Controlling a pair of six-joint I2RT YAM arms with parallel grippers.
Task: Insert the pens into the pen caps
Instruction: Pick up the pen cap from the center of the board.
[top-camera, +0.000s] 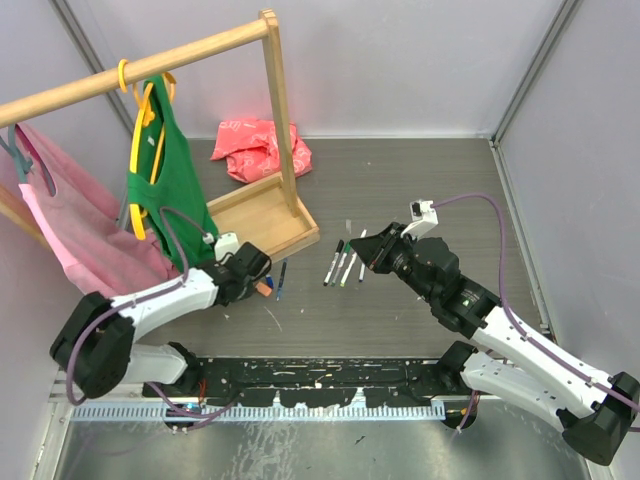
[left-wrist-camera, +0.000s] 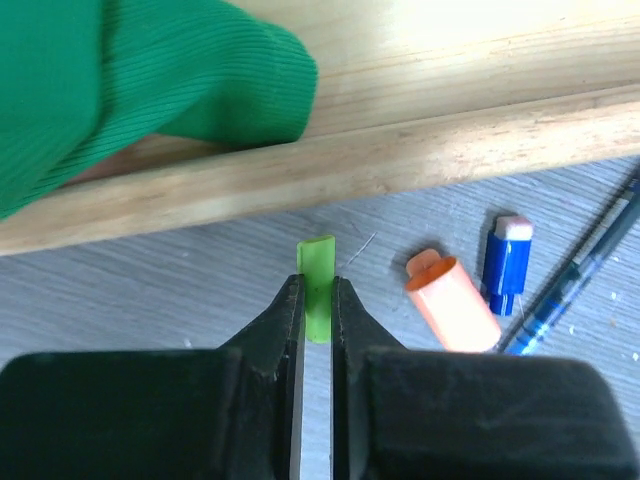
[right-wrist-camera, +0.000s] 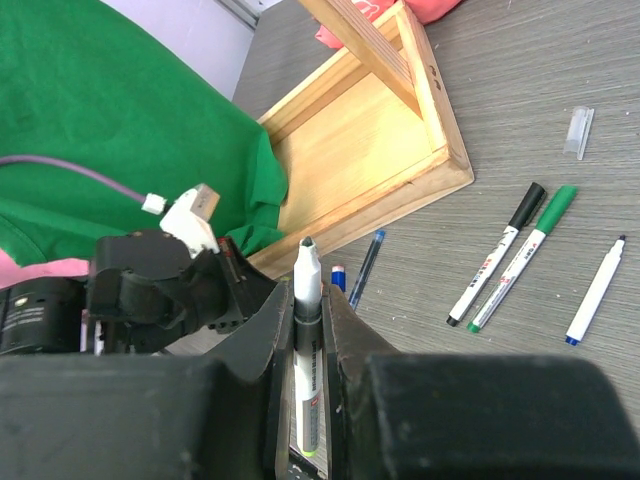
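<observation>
left jaws pinch green cap by wooden base edge; right jaws grip pen.

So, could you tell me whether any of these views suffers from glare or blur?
Left wrist view: glare washes out the wood base at the top; the green cap is sharp, the left gripper soft. Right wrist view: the right gripper is blurred up close, the loose pens crisp. Top view: even light, faint shadows.

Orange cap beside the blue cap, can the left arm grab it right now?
Probably not yet: the left gripper is shut on the green cap. The orange cap lies uncovered just beside it, so only the full grip stands in the way.
</observation>
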